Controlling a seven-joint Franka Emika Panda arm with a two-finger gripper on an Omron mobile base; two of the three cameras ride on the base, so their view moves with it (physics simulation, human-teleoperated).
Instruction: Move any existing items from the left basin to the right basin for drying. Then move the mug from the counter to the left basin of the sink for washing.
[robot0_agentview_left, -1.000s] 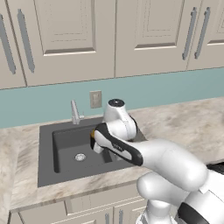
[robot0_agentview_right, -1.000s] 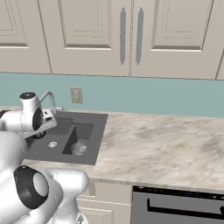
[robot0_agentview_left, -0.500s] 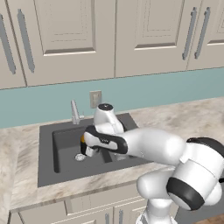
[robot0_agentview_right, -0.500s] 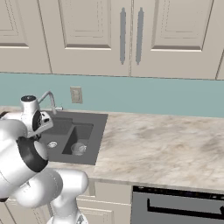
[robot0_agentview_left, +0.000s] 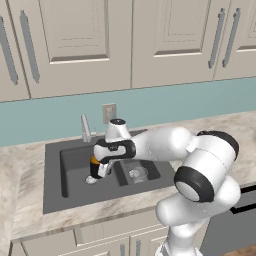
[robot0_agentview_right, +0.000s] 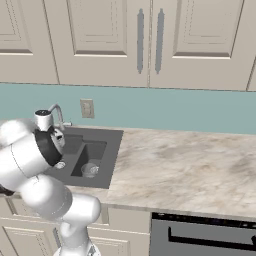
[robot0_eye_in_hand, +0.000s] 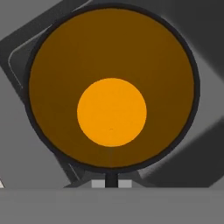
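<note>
Left base view has the gripper (robot0_agentview_left: 96, 172) clamped tight on the mug (robot0_agentview_left: 94, 167), hanging low inside the left basin (robot0_agentview_left: 75, 160) of the sink (robot0_agentview_left: 52, 197). The glass tumbler (robot0_agentview_left: 137, 174) sits in the right basin (robot0_agentview_left: 150, 167). Hand view looks straight down into the mug's orange inside.

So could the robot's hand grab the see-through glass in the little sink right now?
Probably not yet. The gripper is shut on the mug, hanging over the left basin. The glass stands uncovered in the right basin, so the way looks free once the mug is let go.
</note>
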